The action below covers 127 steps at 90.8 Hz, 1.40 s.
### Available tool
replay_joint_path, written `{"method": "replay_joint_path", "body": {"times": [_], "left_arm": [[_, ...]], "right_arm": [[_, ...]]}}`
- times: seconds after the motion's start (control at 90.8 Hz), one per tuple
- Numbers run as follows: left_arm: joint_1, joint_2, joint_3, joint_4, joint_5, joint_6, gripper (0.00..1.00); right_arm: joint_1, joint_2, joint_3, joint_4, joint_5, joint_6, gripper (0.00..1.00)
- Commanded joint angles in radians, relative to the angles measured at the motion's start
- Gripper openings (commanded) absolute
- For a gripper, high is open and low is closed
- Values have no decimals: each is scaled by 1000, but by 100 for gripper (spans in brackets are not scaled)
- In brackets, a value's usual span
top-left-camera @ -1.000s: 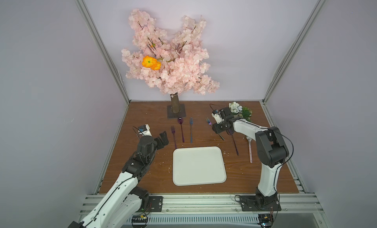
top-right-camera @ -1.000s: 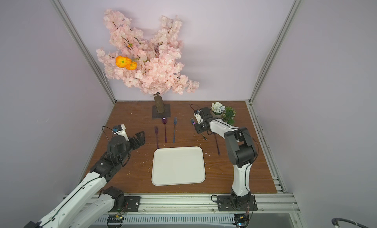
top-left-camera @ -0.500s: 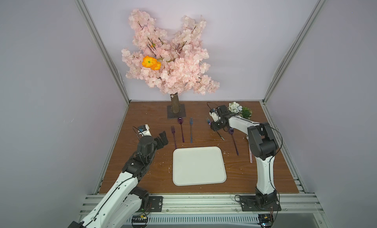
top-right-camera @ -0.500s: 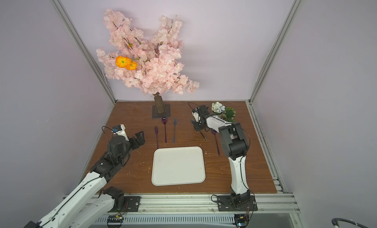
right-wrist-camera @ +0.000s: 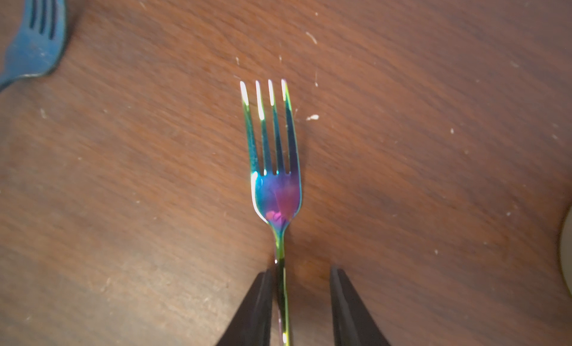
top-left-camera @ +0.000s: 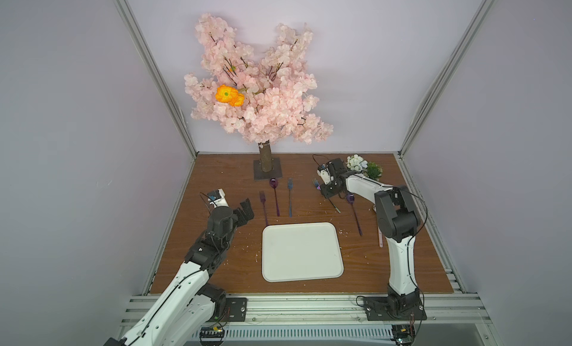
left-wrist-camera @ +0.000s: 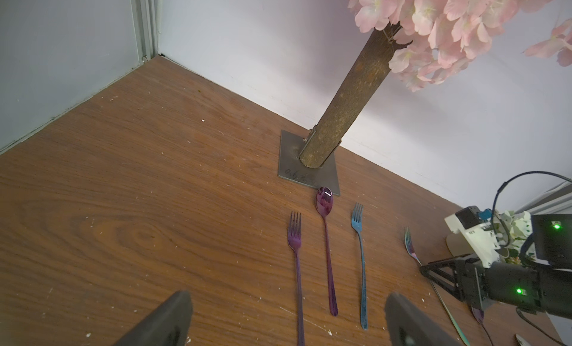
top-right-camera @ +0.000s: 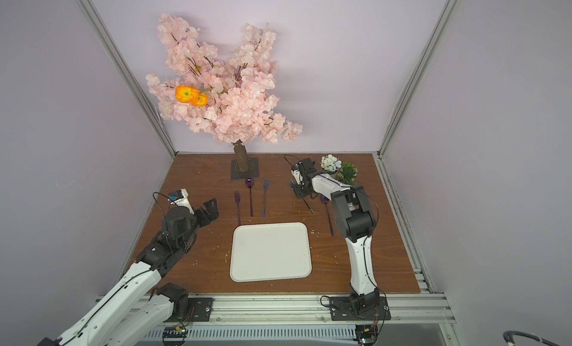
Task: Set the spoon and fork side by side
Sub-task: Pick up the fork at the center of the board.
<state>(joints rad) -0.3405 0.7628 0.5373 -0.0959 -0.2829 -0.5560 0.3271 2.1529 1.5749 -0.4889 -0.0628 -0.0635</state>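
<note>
A rainbow fork (right-wrist-camera: 275, 193) lies on the wooden table, tines toward the back wall; in both top views it is right of centre (top-left-camera: 316, 184). My right gripper (right-wrist-camera: 301, 273) stands low over the fork's neck with the handle between its fingers. One finger touches the handle and the other is a gap away, so it is open. A purple spoon (top-left-camera: 350, 199) lies just right of that fork, at a different angle. My left gripper (left-wrist-camera: 288, 298) hovers open and empty near the left side (top-left-camera: 244, 209).
A purple fork (top-left-camera: 262, 199), a second purple spoon (top-left-camera: 274, 184) and a blue fork (top-left-camera: 290, 186) lie in a row behind the white tray (top-left-camera: 301, 251). The blossom tree's base plate (top-left-camera: 267, 171) stands behind them. Small potted flowers (top-left-camera: 357, 163) sit beside my right wrist.
My right arm has shifted left over the rainbow fork and its jaws have narrowed around the handle. The left arm has not moved.
</note>
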Motion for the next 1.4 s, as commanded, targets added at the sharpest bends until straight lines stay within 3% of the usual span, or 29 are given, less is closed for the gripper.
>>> {"method": "replay_joint_path", "body": {"times": [0.0,0.407,0.55,1.09,1.387], "left_arm": [[3,-10,-16,-8,-21,15,100],[3,-39,-28,-10,-35,10,100],[3,-38,-29,0,-33,11,100],[3,-31,-56,35,-22,-13,100],[3,-58,-34,-7,-42,-25,100]], "right_arm": [[-7,41,-21,-94,85,7,29],[-2,-25,-79,-202,151,55,0],[-2,-104,-122,-221,178,86,0],[8,-382,-309,-257,100,218,0],[101,-557,-410,-196,69,507,0]]}}
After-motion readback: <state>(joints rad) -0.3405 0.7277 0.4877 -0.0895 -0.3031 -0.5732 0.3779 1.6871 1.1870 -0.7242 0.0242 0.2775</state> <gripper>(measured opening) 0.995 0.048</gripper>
